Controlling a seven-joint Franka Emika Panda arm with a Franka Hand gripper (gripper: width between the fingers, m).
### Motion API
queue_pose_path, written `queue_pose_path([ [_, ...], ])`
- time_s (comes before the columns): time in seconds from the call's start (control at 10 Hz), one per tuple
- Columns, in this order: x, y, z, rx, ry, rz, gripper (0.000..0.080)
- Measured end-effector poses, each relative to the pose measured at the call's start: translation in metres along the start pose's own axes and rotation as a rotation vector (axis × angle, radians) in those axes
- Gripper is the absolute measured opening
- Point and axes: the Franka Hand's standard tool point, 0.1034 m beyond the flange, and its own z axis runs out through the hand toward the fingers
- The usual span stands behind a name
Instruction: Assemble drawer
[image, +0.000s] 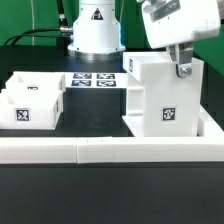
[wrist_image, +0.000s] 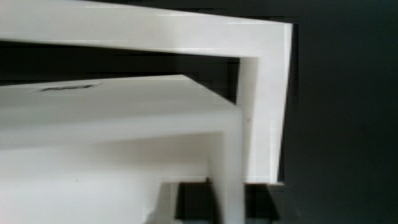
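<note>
Where the drawer tray (image: 30, 102) lies: near on the surface (image: 100, 190), at nine o'clock from the gripper (image: 183, 70), well apart.
Drawer case (image: 158, 100): upright, at three o'clock from the tray.
Gripper: at the case's top far edge; its jaws clamp the wall (wrist_image: 263, 100).
Coming move: probably pushing the case into the white frame's corner.

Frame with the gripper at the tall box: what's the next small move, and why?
Probably push the tall box into the white frame's corner; its top rim is gripped already. The gripper sits at that rim, while the drawer tray lies apart at the exterior view's left, not yet inserted.
</note>
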Motion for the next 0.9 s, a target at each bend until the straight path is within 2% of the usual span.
queue_pose_path([
  [0.3, -0.008, -0.019, 0.007, -0.016, -0.024, -0.006, 0.0049],
  [0.4, -0.007, -0.025, 0.008, -0.014, -0.026, -0.004, 0.0049],
  [0.7, -0.006, -0.029, 0.012, -0.043, -0.039, 0.004, 0.0049],
  [0.9, -0.006, -0.029, 0.012, -0.042, -0.039, 0.003, 0.0051],
])
